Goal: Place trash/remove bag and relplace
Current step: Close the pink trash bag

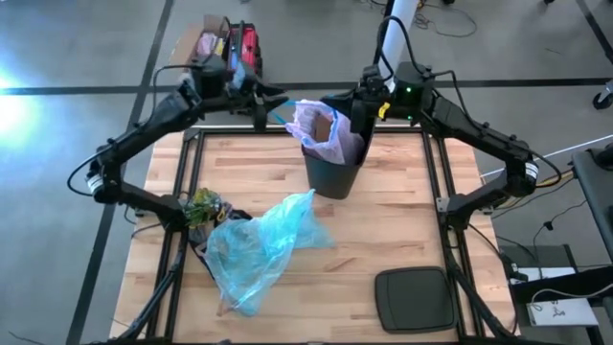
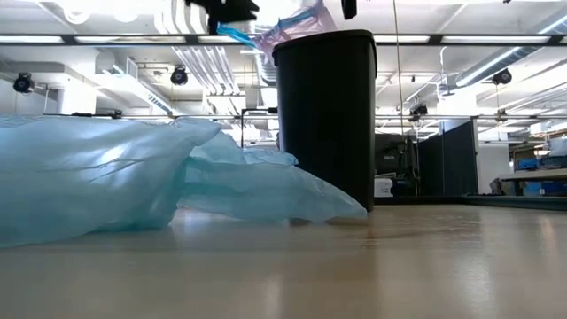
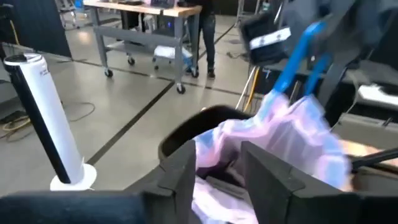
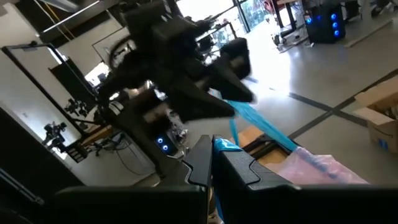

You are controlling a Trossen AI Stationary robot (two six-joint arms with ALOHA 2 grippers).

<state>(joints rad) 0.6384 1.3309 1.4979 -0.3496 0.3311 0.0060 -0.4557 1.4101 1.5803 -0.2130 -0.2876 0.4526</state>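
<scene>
A black bin (image 1: 332, 171) stands upright near the table's far middle; it also shows in the low view (image 2: 323, 120). The pale pink bag (image 1: 326, 134) sits in it, and its top rises above the rim (image 2: 292, 25). Something brown (image 1: 321, 122) shows in the bag's mouth. My left gripper (image 1: 266, 103) is at the bag's left side, open. My right gripper (image 1: 362, 115) is over the bin's right rim, shut on a blue drawstring (image 4: 222, 144). My left gripper is open beside the bag's top on its left side, coming level from the table's left. Bunched pink plastic (image 3: 217, 149) lies beyond its two open fingers. The bag's lower part stays in the bin. My right gripper pinches a blue drawstring (image 4: 222, 144) between its two fingers at the bag's right side, above the bin's rim. In the left wrist view two blue strands (image 3: 292, 62) run up and to the right from the pink plastic to it. The bag hangs below, inside the bin.
A light blue plastic bag (image 1: 259, 244) lies spread on the table's near left, close to the bin (image 2: 133, 182). A small heap of dark and green things (image 1: 203, 206) lies at the left edge. A black flat lid (image 1: 414, 299) lies near right. A cardboard box (image 1: 206, 40) stands beyond the far edge.
</scene>
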